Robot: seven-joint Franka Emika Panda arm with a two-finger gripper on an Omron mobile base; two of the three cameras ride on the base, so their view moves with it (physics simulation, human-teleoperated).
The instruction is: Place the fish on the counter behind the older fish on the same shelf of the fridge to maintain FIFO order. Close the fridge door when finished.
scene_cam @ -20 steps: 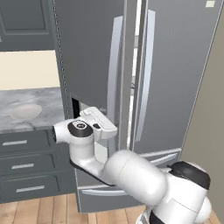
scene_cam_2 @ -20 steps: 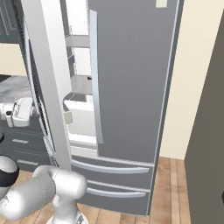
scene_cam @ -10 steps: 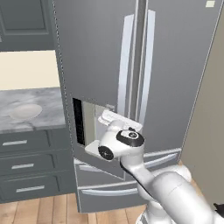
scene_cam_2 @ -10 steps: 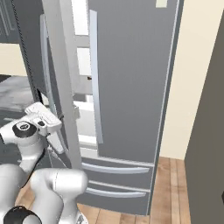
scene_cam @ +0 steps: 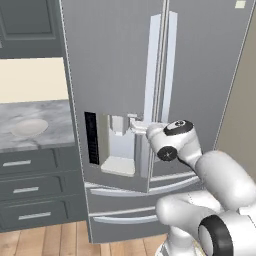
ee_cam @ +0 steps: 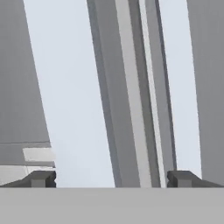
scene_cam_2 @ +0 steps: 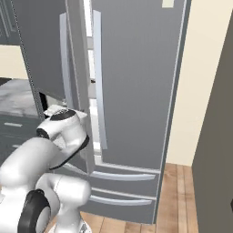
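Looking over the arm from the left base camera, I had the gripper up against the front of the fridge, level with the water dispenser recess and right at the left door's long vertical handle. From the right base camera the left door stood slightly ajar, a strip of white interior showing between it and the right door. In the hand camera the two finger tips were spread wide with the left door's handle between them; past them ran the upright grey door edges. The marble counter lay to the left of the fridge, a round white plate resting on it. I could not make out the fish.
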